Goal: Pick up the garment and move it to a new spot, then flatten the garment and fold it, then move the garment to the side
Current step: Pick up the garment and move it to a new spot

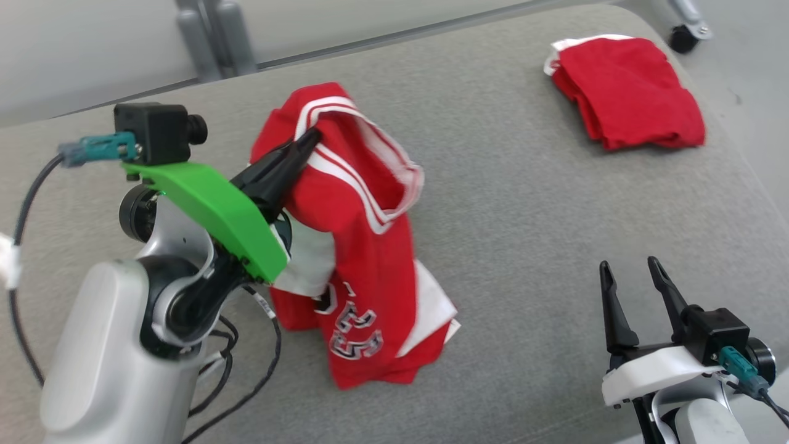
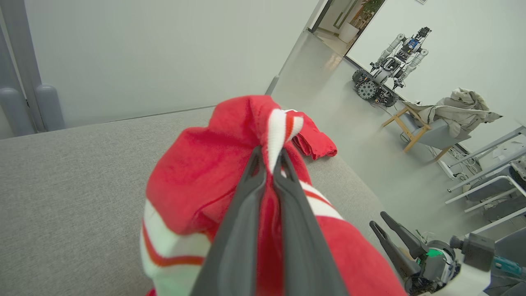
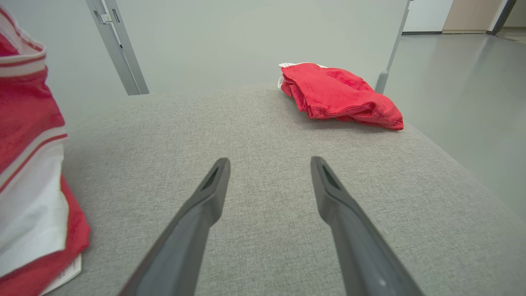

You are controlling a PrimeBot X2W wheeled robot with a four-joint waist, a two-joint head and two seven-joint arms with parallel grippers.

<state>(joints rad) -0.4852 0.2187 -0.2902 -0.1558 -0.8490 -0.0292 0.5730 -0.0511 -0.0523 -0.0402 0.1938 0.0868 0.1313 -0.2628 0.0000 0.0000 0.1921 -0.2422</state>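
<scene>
The jersey [image 1: 363, 259] number is creased and partly hidden by folds, so not readable w/ certainty. Its near-left edge is covered by a green bracket [image 1: 216, 209]. Red knit w/ white panels and striped trim is pinched by the L gripper [image 1: 311, 139], jaws clenched on it. It is hung limp, hem touching the grey felt-like table [image 1: 524, 216], left of centre. R gripper [image 1: 625, 268] jaws are released, nothing held, near right. A folded red cloth [image 1: 629, 92] is seen far right.

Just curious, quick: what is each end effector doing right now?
Left end effector: shut on the red-and-white fabric jersey.
Right end effector: open, holding nothing.
</scene>
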